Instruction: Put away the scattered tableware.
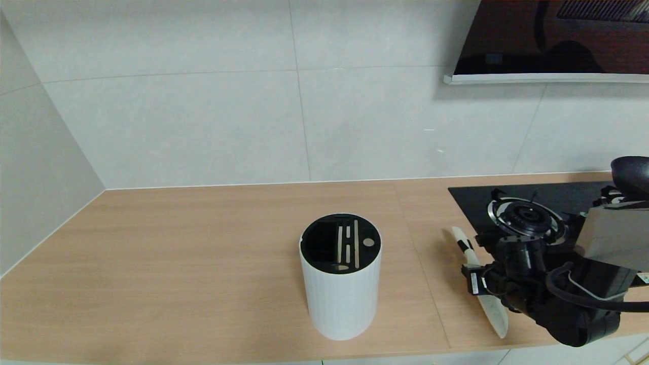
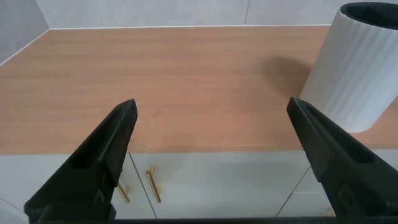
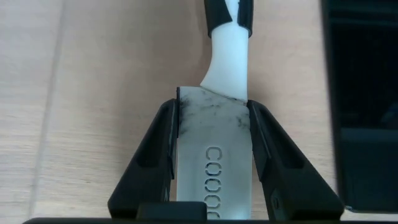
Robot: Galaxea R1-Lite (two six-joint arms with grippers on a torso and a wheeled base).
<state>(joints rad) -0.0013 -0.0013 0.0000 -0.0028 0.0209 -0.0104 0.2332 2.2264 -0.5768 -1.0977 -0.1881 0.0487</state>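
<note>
A white ribbed cylindrical holder (image 1: 340, 276) with a black slotted top stands at the middle of the wooden counter (image 1: 177, 263). To its right lies a white knife (image 1: 462, 242) with a black-banded handle pointing toward the wall. My right gripper (image 1: 479, 281) is shut on the knife's blade; in the right wrist view the black fingers (image 3: 158, 155) press both edges of the smudged blade (image 3: 214, 149). My left gripper (image 2: 211, 109) stands open and holds nothing, over the counter's front edge, with the holder (image 2: 357, 68) off to one side.
A black gas hob with a burner (image 1: 527, 215) sits at the right, close behind the knife, and a dark pan (image 1: 631, 172) rests on its far side. A range hood (image 1: 552, 40) hangs above. Tiled walls bound the back and left. Cabinet handles (image 2: 152, 183) show below the counter edge.
</note>
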